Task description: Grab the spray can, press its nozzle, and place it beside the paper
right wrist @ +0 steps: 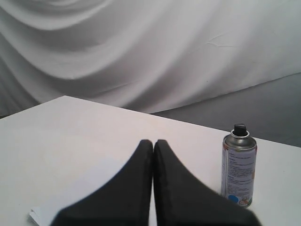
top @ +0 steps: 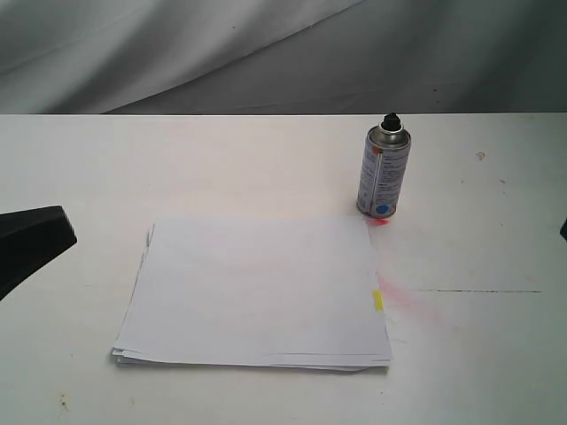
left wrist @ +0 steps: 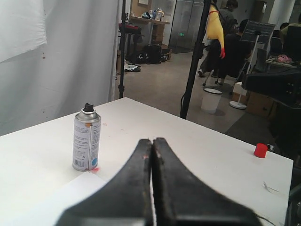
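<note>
- Standing upright on the table: spray can, just beside the paper, at its far right corner, untouched.
- Left claw clenched, empty.
- Right claw clenched, empty.

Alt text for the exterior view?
A silver spray can with a black nozzle stands upright on a white table, just past the far right corner of a stack of white paper. Red stains mark the table beside the paper's right edge.

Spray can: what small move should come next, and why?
Probably open the right claw: it is shut and clear of the spray can, which stands upright and ungripped on that arm's side, beside a far corner of the paper.
</note>
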### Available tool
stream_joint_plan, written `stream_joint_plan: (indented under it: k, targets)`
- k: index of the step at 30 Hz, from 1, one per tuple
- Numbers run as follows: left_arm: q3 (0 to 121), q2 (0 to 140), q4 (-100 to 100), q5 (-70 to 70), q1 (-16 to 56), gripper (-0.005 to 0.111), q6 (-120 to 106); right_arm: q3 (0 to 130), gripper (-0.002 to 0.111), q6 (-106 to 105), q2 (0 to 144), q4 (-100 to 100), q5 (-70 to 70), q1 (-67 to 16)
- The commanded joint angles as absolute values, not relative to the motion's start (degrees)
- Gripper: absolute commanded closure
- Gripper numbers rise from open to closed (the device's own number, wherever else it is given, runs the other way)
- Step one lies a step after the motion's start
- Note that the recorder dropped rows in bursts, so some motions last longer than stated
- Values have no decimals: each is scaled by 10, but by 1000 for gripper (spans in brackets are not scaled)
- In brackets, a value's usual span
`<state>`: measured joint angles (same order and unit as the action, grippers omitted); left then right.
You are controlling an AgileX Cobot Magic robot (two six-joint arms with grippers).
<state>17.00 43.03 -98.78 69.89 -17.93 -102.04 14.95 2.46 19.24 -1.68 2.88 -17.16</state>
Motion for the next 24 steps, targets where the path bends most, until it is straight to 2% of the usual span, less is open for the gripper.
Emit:
stream_joint_plan:
  k: [1,11,14,21,24]
  targets:
    - [169,427,-994,700,-180,107,-1021,146,108,19,194,-19,21,-172]
    - [169,427,-994,700,-180,107,-1023,147,108,12,182,-12,18,-170]
    - [169,427,-994,700,-180,107,-1023,147,108,7,168,4,19,-145]
    - [169,427,-994,700,-180,107,-1023,100,108,17,96,-108,22,90]
    - [169,427,-994,700,-180,107,-1023,92,108,16,36,-111,54,161]
